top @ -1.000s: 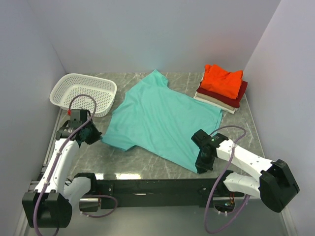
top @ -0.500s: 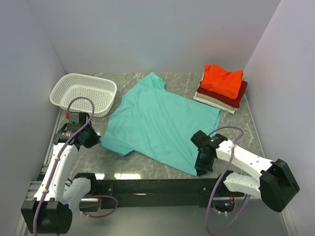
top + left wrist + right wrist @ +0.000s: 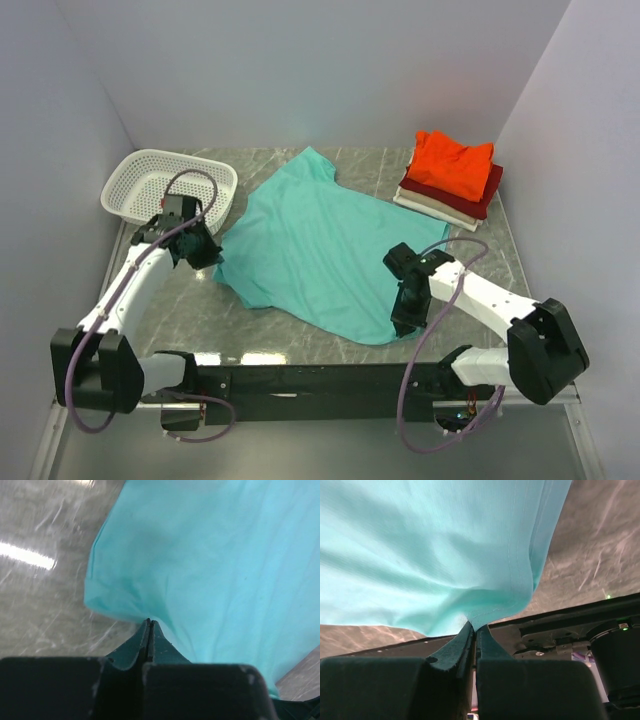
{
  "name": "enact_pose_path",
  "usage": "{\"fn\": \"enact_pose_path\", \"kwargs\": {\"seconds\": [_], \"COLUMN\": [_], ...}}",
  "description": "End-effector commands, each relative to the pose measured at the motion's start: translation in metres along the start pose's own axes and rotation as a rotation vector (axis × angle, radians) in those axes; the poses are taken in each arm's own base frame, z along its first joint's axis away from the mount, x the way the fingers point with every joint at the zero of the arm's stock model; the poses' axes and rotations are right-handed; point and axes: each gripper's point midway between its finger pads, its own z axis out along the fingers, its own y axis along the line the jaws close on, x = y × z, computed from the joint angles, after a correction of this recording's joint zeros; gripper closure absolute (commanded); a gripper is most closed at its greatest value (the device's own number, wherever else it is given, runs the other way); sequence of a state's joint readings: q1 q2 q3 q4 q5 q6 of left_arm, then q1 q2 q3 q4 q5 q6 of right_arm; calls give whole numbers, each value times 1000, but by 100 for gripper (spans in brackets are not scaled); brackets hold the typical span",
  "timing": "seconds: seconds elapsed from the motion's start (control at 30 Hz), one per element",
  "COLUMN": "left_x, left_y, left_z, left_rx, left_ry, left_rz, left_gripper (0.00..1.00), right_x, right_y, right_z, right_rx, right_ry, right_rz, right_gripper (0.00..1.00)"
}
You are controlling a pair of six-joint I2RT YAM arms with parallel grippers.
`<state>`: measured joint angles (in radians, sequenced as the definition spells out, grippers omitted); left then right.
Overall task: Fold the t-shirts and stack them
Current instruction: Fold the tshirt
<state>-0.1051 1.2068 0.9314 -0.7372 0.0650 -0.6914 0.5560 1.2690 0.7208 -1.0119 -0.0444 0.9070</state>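
The teal t-shirt [image 3: 320,250] lies spread across the middle of the table. My left gripper [image 3: 212,256] is shut on its left edge near the sleeve; the cloth [image 3: 210,560] hangs down from my closed jaws [image 3: 149,622]. My right gripper [image 3: 404,322] is shut on the shirt's near right hem, the cloth [image 3: 430,550] draped from my jaws [image 3: 472,626]. A stack of folded shirts stands at the far right: orange-red [image 3: 454,160] on top, dark red [image 3: 486,198] under it, cream [image 3: 432,206] at the bottom.
A white mesh basket [image 3: 160,180] stands at the far left, just behind my left arm. The table's black front rail [image 3: 320,378] runs close under my right gripper. Grey walls close in on three sides.
Both grippers have moved away from the front edge, pulling the teal shirt's left edge and near right hem with them; the shirt now looks narrower and bunched at its near side.
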Motion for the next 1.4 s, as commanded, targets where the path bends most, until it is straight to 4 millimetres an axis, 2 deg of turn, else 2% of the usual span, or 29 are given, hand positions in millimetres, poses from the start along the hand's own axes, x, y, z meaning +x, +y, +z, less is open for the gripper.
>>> {"fn": "enact_pose_path", "kwargs": {"seconds": [0.0,0.27,0.6,0.83,1.07,1.37], "left_x": [-32,-65,-104,-113,-126,-140], "left_y": [-28,-56,-102,-124,-150,-159], "left_z": [-1,18,37,56,65,82], "left_rx": [75,100,190,235,270,246], "left_ry": [-72,-80,-92,-64,-69,-81], "left_rz": [38,63,98,119,159,181], "left_gripper": [100,100,100,100,100,100], "right_x": [-25,-59,-88,-104,-113,-124], "right_y": [7,14,12,8,6,1], "right_z": [-10,-18,-23,-25,-22,-20], "right_rx": [-14,-34,-40,-57,-62,-58], "right_ry": [-52,-75,-90,-103,-97,-105], "right_rz": [8,57,111,156,183,208], "right_gripper": [100,100,100,100,100,100]}}
